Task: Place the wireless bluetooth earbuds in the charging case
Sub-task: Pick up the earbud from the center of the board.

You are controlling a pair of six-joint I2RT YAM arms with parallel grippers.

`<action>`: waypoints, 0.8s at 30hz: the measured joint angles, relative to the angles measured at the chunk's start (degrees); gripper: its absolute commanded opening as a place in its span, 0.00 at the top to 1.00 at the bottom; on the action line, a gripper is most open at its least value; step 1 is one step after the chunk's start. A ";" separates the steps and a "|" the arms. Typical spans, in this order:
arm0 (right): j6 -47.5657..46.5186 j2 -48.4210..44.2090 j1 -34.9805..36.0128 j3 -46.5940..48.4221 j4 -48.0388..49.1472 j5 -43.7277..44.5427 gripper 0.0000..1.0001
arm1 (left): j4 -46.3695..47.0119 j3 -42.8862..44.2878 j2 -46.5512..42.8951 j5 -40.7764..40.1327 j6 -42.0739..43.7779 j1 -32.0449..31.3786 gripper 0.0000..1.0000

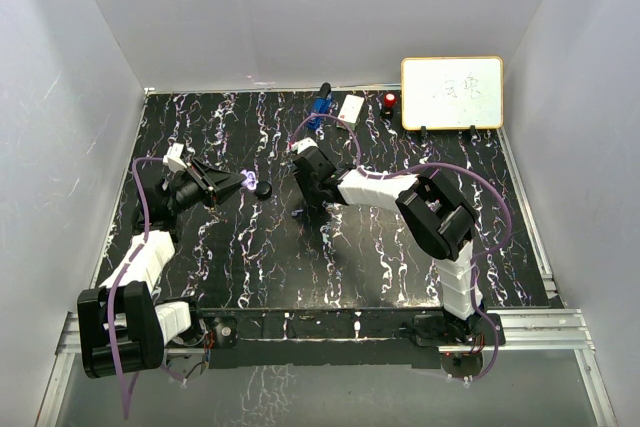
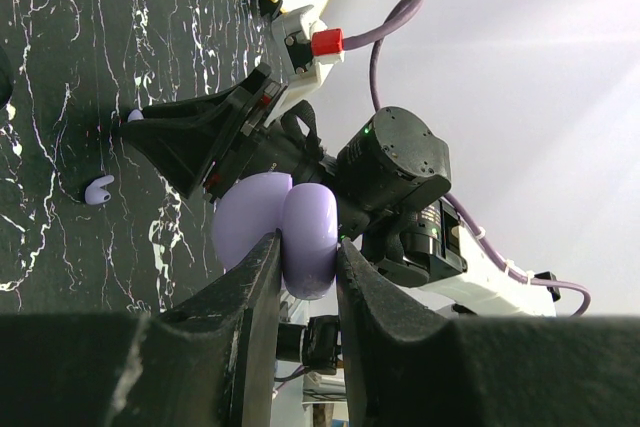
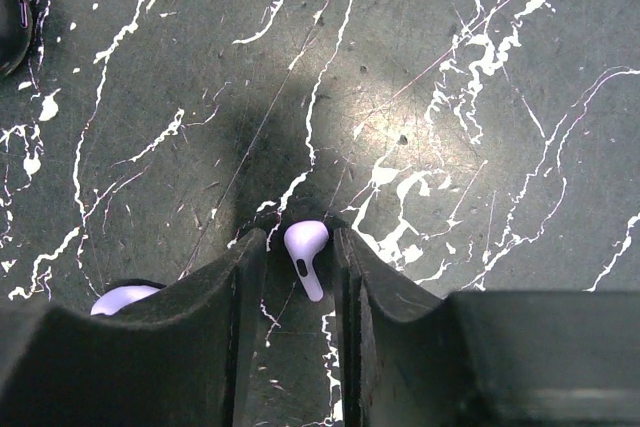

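My left gripper [image 2: 305,267] is shut on the lavender charging case [image 2: 300,222] and holds it above the table; in the top view the left gripper [image 1: 243,180] is at the left of the table. The right gripper [image 3: 300,247] is down at the table top, jaws open. Between them lies a lavender earbud [image 3: 303,247], its head close to the right finger [image 3: 355,277], with a small gap to the left finger. A second lavender earbud [image 3: 120,299] peeks out beside the left finger. From the left wrist, an earbud [image 2: 98,189] lies near the right gripper [image 2: 140,127].
A black round puck [image 1: 263,190] sits between the two grippers, also at the corner of the right wrist view [image 3: 15,17]. Along the far edge stand a blue gadget [image 1: 320,105], a white box [image 1: 351,107], a red item [image 1: 389,101] and a whiteboard [image 1: 452,93].
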 measured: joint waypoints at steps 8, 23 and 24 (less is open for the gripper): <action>0.17 0.15 -0.31 0.20 -0.09 -0.59 0.74 | 0.00 0.00 0.00 0.00 0.02 0.00 1.00; 0.17 0.20 -0.72 0.31 -0.11 -1.20 0.90 | -0.07 0.00 0.00 0.02 0.04 0.00 1.00; 0.17 0.20 -0.72 0.31 -0.11 -1.20 0.90 | -0.11 0.00 0.00 0.02 0.04 0.00 1.00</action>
